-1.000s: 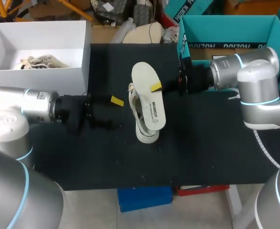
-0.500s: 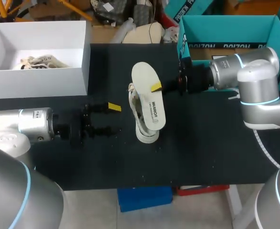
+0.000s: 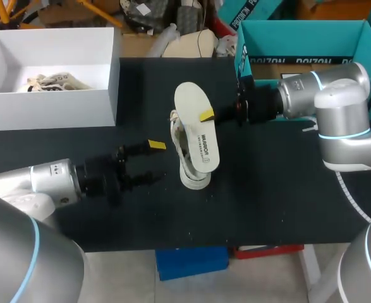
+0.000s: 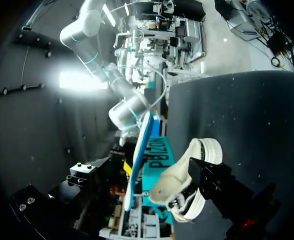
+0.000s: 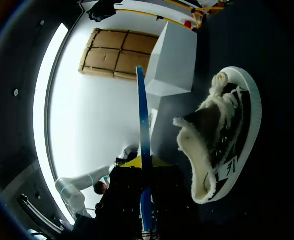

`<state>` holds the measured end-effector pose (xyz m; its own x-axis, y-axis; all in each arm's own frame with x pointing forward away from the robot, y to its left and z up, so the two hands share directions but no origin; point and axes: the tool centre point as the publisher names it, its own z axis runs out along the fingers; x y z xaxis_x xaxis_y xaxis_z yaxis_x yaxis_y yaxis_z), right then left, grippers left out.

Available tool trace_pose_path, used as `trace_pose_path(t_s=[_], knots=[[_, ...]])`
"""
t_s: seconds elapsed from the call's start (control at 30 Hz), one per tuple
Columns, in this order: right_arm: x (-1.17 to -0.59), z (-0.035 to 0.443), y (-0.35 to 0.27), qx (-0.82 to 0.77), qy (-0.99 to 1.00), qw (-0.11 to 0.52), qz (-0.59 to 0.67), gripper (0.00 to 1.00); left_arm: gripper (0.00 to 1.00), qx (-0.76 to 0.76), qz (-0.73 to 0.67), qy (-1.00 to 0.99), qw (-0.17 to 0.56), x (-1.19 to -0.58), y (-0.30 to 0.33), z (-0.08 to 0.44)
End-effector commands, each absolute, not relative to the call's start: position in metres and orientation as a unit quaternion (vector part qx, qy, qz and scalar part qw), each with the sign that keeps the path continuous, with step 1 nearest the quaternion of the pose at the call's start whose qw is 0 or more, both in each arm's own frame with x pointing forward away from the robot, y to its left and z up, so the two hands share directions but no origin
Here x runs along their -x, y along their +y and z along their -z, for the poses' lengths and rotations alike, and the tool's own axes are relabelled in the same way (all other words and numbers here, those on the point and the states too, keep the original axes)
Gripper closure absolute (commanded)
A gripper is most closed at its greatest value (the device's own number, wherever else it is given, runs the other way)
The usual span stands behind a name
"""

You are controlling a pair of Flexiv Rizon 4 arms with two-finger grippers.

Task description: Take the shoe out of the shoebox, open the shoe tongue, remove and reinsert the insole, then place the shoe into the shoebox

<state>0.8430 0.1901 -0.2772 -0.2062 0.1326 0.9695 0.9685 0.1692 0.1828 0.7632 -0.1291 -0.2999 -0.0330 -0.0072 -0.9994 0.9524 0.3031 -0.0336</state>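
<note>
A pale shoe [image 3: 184, 159] stands on its sole in the middle of the black mat. Its white insole [image 3: 195, 129] is held just above it, with my right gripper [image 3: 207, 115] shut on the insole's edge. In the right wrist view the insole [image 5: 143, 140] shows edge-on between the fingers, and the shoe [image 5: 222, 140] lies beside it. My left gripper [image 3: 152, 161] is open to the left of the shoe and touches nothing. From the left wrist the shoe [image 4: 187, 185] and the insole [image 4: 139, 160] are ahead of the fingers. The white shoebox [image 3: 112, 82] stands at the back left.
Another pale shoe [image 3: 52, 82] lies inside the white shoebox. A teal box [image 3: 302, 38] stands at the back right, behind my right arm. The black mat [image 3: 267, 189] ends at the table's front edge.
My left arm has swung toward the table's front edge, its open gripper now lower and angled toward the shoe. The right arm, insole and shoe have not moved.
</note>
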Motion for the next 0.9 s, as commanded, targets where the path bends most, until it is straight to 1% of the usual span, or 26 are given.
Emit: trace_pose_path(t_s=[0.03,0.2,0.57,0.6,0.67,0.77,0.9], knots=[[-0.844,0.277,0.191,0.444,-0.621,0.447,0.466,1.0,0.0,-0.393,0.41,0.586,0.579,-0.764,-0.132,0.304],[-0.844,0.277,0.191,0.444,-0.621,0.447,0.466,1.0,0.0,-0.416,0.409,0.554,0.594,-0.771,-0.142,0.298],[-0.844,0.277,0.191,0.444,-0.621,0.447,0.466,1.0,0.0,-0.444,0.409,0.532,0.594,-0.797,-0.165,0.284],[-0.844,0.277,0.191,0.444,-0.621,0.447,0.466,1.0,0.06,-0.447,0.409,0.53,0.594,-0.8,-0.168,0.282],[-0.844,0.277,0.191,0.444,-0.621,0.447,0.466,1.0,0.14,-0.448,0.411,0.528,0.593,-0.805,-0.174,0.28],[-0.844,0.277,0.191,0.444,-0.621,0.447,0.466,1.0,0.16,-0.455,0.413,0.525,0.59,-0.809,-0.187,0.28],[-0.844,0.277,0.191,0.444,-0.621,0.447,0.466,1.0,0.22,-0.46,0.413,0.522,0.588,-0.814,-0.198,0.28]])
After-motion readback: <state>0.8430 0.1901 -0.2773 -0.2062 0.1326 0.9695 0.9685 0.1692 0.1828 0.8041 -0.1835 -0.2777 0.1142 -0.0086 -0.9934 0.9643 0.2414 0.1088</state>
